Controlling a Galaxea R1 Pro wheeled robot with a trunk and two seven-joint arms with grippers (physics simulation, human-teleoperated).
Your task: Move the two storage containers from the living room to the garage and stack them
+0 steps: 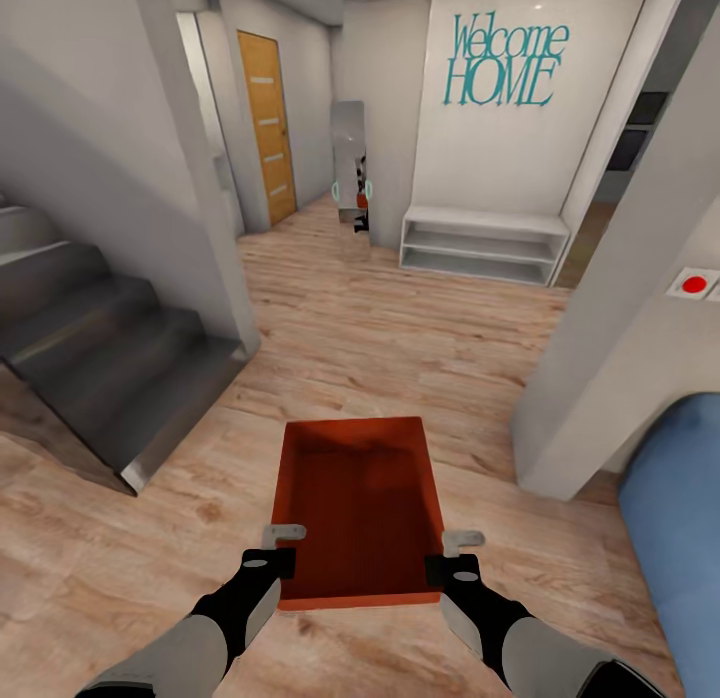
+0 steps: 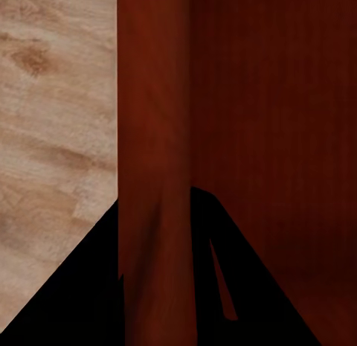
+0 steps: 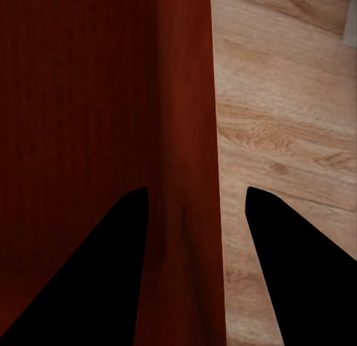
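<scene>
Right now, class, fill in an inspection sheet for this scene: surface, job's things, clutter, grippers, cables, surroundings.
Surface: light wood-plank floor.
Job's things: one orange-red rectangular open-top bin, held above the planks, nothing inside.
Clutter: nothing seen.
Grippers: left gripper straddles the bin's left wall; right gripper straddles its right wall. Closure cannot be judged.
Cables: nothing seen.
Surroundings: grey staircase, orange wooden door, white low shelf, teal "Welcome HOME" lettering, blue sofa.

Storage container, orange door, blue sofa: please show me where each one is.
storage container (image 1: 358,508), head view, on its ribbed bottom.
orange door (image 1: 266,128), head view, on its middle panel.
blue sofa (image 1: 680,518), head view, on its cushion.
</scene>
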